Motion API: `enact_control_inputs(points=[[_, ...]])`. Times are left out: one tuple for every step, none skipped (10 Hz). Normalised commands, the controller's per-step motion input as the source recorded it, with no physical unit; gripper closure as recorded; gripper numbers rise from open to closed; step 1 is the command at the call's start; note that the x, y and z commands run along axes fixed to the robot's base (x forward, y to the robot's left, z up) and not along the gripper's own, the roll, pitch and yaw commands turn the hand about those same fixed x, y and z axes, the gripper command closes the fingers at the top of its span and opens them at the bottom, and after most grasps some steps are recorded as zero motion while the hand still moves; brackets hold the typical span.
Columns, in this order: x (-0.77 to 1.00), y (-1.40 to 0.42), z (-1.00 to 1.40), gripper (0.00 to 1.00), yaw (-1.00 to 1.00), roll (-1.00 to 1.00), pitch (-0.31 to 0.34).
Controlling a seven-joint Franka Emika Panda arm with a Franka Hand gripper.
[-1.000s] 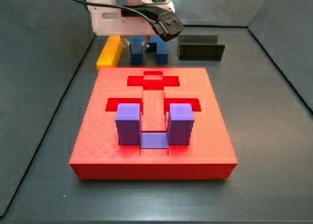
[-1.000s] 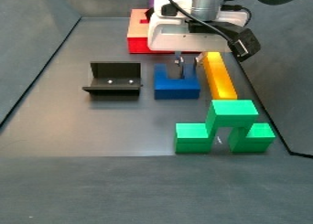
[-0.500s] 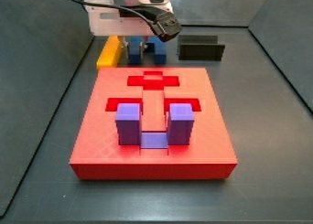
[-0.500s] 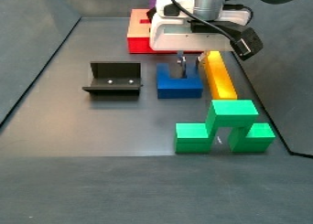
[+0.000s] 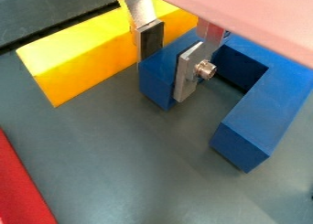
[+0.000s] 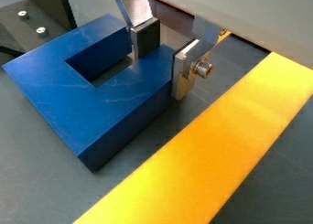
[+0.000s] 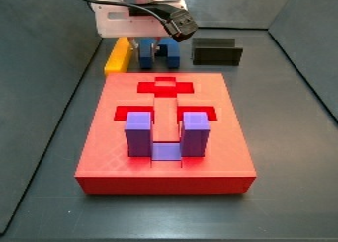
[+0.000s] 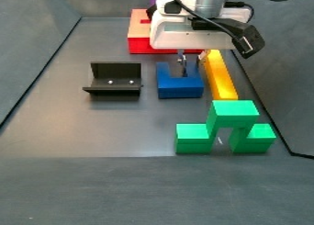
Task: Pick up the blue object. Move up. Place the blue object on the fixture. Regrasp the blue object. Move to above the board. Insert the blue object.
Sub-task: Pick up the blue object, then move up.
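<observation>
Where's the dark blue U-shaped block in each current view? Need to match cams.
Wrist view: dark blue U-shaped block, one prong between the end effector fingers.
Wrist view: centre-left.
Side view: far end, under the end effector.
Side view: centre, under the end effector.
Shared landmark: long yellow bar beside the block.

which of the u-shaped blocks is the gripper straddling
The blue object: the gripper straddles one prong. The purple block sits on the board; the green one stands apart.
</observation>
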Motion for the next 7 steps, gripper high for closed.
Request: enact_control_inputs(points=[[0.00,0.00,0.00,1.00,0.00,0.00,0.000],[0.00,0.00,0.00,1.00,0.00,0.00,0.000],[0.00,0.00,0.00,1.00,0.00,0.00,0.000],[0.00,0.00,0.00,1.00,0.00,0.00,0.000],[0.00,0.00,0.83,1.00,0.00,0.00,0.000],[0.00,-0.03,0.84,1.00,0.02,0.00,0.000],[-0.06,-0.03,0.64,1.00,0.03,-0.01,0.045]])
